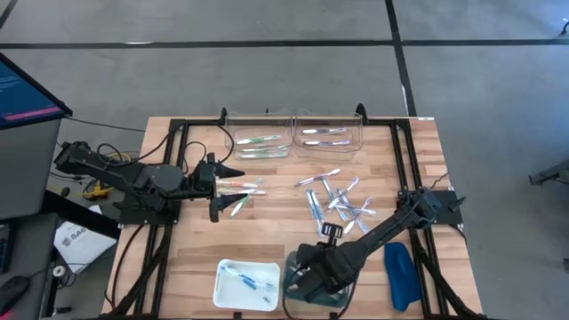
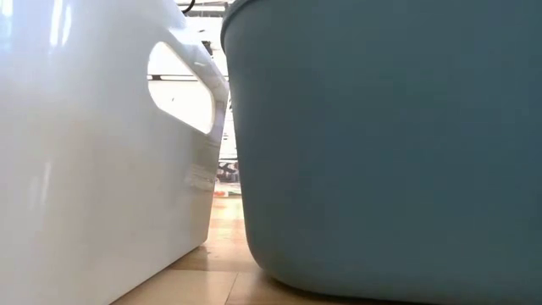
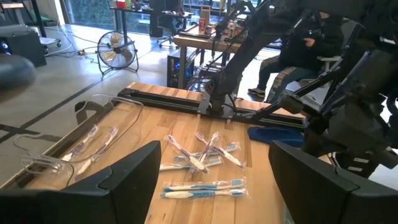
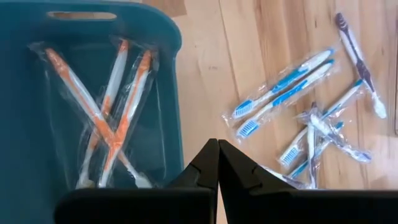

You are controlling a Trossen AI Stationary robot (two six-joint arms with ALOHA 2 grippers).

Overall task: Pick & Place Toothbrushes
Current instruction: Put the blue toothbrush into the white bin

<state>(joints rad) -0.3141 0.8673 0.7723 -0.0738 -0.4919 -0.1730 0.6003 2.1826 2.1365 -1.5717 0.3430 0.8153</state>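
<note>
We see our left gripper (image 1: 233, 187) spread wide and empty over wrapped toothbrushes (image 1: 242, 185) on the table (image 1: 284, 258), more scattered (image 1: 336, 200) at mid-table. Our right gripper (image 4: 217, 163) is pinched shut on nothing above the teal bin (image 4: 177, 81), where orange toothbrushes (image 4: 109, 112) lie.

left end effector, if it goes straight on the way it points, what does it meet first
Most likely the right arm across the table, seen between the open fingers of the left end effector, as it points nearly level; depth is unclear, and the scattered pile lies below.
</note>
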